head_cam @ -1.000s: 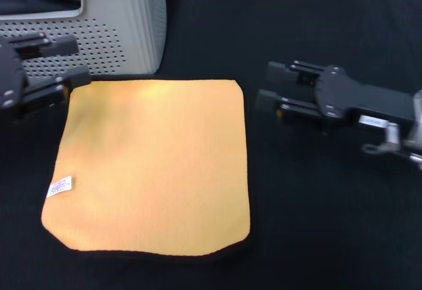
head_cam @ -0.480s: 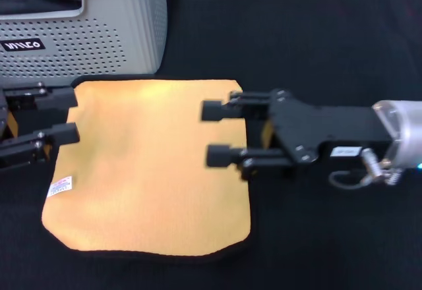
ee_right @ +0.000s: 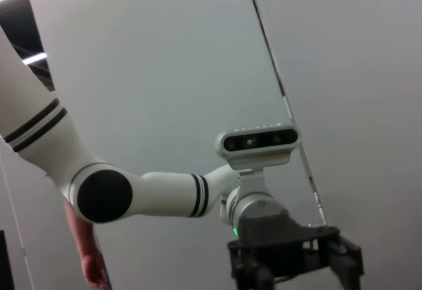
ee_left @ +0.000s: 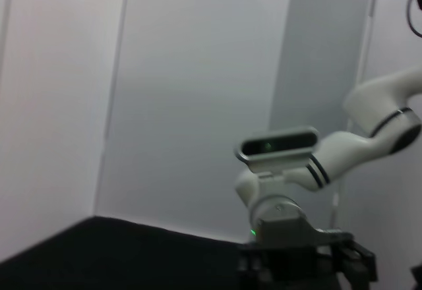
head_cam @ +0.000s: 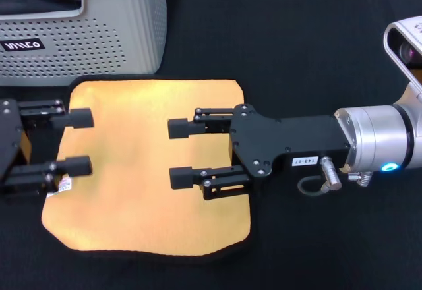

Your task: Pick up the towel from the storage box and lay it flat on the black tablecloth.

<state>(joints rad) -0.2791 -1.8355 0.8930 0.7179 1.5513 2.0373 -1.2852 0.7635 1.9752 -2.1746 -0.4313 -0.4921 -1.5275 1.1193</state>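
Both our grippers have swung over the towel (head_cam: 148, 165), left gripper (head_cam: 80, 142) and right gripper (head_cam: 179, 153) part open, empty; soft, limp plush, best pinched at its corners.

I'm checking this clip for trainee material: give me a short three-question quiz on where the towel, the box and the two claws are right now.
1. True or false: the towel lies spread flat on the black tablecloth, outside the storage box.
2. Which claw reaches over the towel's middle? A) left claw B) right claw C) neither
3. Fill in: the towel's small white tag sits near the ___ claw.

Key
1. True; its orange side faces up, just in front of the box.
2. B; the right claw is open over the middle, while the left claw is open at the towel's edge.
3. Left.
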